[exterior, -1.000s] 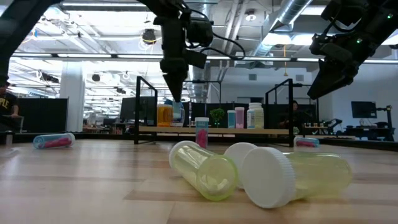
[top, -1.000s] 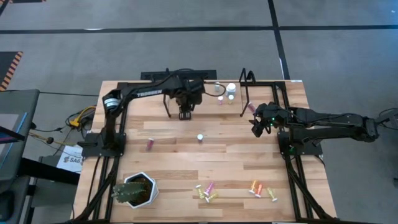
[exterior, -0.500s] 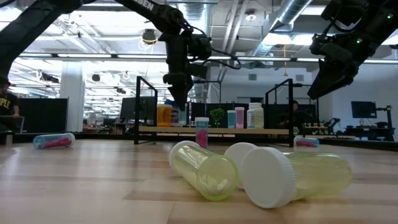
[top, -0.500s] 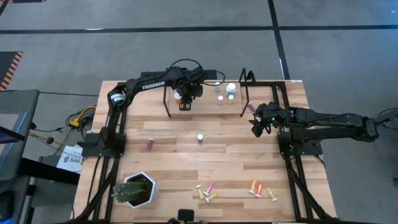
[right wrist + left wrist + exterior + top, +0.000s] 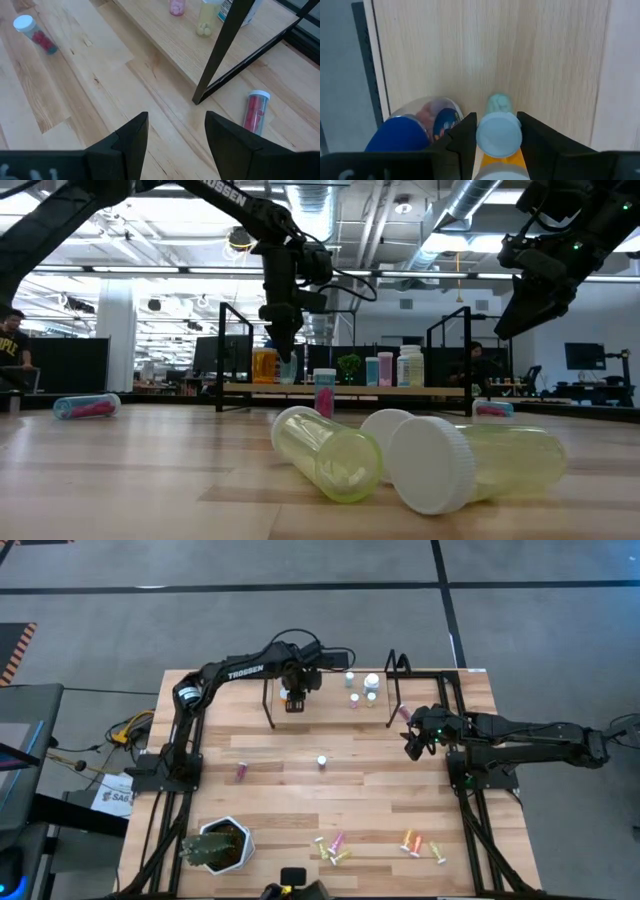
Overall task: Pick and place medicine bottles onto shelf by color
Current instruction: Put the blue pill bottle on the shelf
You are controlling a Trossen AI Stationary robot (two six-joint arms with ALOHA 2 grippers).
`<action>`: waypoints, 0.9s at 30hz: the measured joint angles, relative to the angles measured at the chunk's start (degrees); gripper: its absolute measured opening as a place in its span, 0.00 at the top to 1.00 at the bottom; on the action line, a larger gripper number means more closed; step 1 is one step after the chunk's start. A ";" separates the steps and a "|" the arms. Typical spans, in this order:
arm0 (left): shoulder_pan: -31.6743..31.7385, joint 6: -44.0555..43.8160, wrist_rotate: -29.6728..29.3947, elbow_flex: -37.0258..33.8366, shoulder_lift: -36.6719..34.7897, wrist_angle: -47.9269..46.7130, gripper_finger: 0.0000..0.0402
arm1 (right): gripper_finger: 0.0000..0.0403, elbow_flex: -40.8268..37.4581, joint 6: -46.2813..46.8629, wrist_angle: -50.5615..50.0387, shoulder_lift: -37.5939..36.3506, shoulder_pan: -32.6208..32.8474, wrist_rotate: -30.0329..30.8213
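Observation:
The shelf (image 5: 330, 705) stands along the table's far edge. My left gripper (image 5: 293, 700) is over the shelf's left end, shut on a light blue-green, white-capped medicine bottle (image 5: 499, 137), right next to a wider blue-lidded bottle (image 5: 412, 137). It also shows in the low view (image 5: 283, 355), low above the shelf plank (image 5: 350, 388). Pink, yellow and white bottles (image 5: 360, 690) stand on the shelf's right half. My right gripper (image 5: 413, 745) is open and empty, above the table's right side near a red bottle (image 5: 255, 112) lying by the shelf's right upright. My left gripper pinches the light blue-green bottle at its white cap (image 5: 482, 137) between its two fingers. The fingers come from above, pointing down. The bottle hangs upright below them; whether its base touches the shelf plank I cannot tell.
A white-capped bottle (image 5: 322, 761) stands mid-table and a pink one (image 5: 241, 772) lies to its left. Several yellow, pink and orange bottles (image 5: 333, 850) (image 5: 410, 841) lie near the front edge. A green plant in a white pot (image 5: 215, 845) stands at the front left.
My left gripper has carried the light blue-green bottle toward the table's far edge and a little left, and down over the shelf's left end beside the blue-lidded bottle. It has stayed shut on the bottle, which stays upright.

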 joint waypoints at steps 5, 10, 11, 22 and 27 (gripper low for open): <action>0.34 -0.02 1.45 0.00 0.00 0.07 0.70 | 0.46 0.00 -0.01 0.00 0.00 -0.01 0.00; 0.42 -0.47 1.42 0.00 0.00 0.34 0.70 | 0.46 0.00 0.00 0.01 0.00 -0.01 0.00; 0.47 -0.85 1.42 0.00 0.00 0.37 0.70 | 0.46 0.00 -0.01 0.00 0.00 0.00 0.00; 0.56 -1.75 0.89 0.63 0.00 0.29 0.54 | 0.46 0.00 -0.01 0.01 -0.01 -0.01 0.00; 0.04 -3.02 1.15 7.21 -0.92 -6.37 0.51 | 0.46 0.00 -0.01 -0.01 0.00 -0.01 0.00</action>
